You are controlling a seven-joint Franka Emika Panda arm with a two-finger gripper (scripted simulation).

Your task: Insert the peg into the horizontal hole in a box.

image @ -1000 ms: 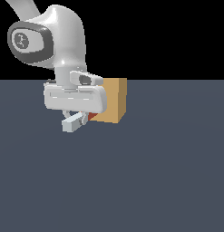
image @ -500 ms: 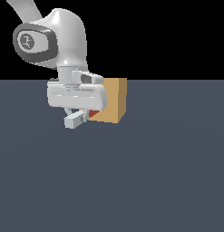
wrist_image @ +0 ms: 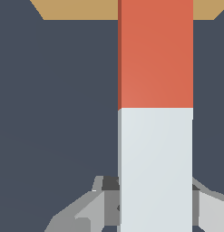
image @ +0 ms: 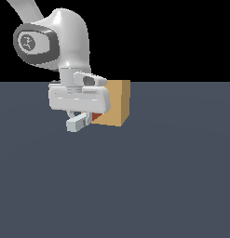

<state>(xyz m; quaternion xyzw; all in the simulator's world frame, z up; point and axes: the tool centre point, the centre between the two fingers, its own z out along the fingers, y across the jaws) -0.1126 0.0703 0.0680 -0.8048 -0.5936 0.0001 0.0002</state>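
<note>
My gripper [image: 80,122] grasps the peg [wrist_image: 155,113] by its pale half. I should push straight, keeping its orange end level, into the box [image: 115,108].

Lighting: we record even, diffuse light in both views, with no glare and no blur. Background above the surface [image: 172,176]: flat black. Shading: we note the box [image: 117,100] brighter on its front than on its right side; no distinct cast shadows. Edges: we see slight jaggedness, no lens distortion.
</note>
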